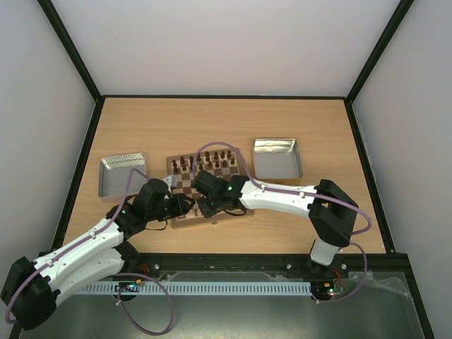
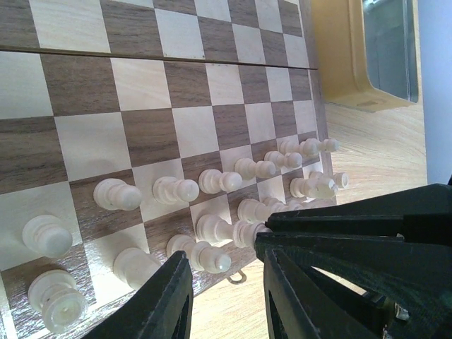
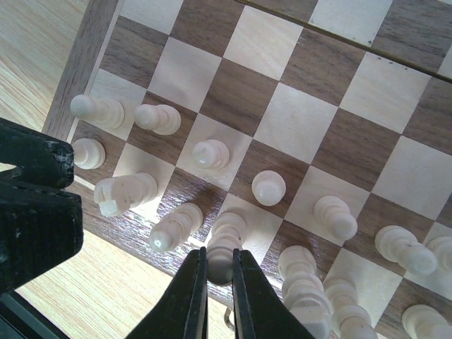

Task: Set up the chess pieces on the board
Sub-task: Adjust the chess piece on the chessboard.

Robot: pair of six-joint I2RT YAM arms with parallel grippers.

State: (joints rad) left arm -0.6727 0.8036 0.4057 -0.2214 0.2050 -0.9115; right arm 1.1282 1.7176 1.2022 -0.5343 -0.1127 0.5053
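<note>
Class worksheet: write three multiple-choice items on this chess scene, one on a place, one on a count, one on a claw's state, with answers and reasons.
1. Where do the dark chessmen stand? A. On far rows of the board. B. In a tin. C. On the bare table.
2. How many metal tins flank the board? A. One. B. Two. C. Three.
3. What is the right claw doing? A. Gaping empty. B. Shut on a pale chess piece. C. Shut on a dark chessman.
Answers: 1 A, they line its far edge; 2 B, one lies each side; 3 B, its fingers pinch the piece.
</note>
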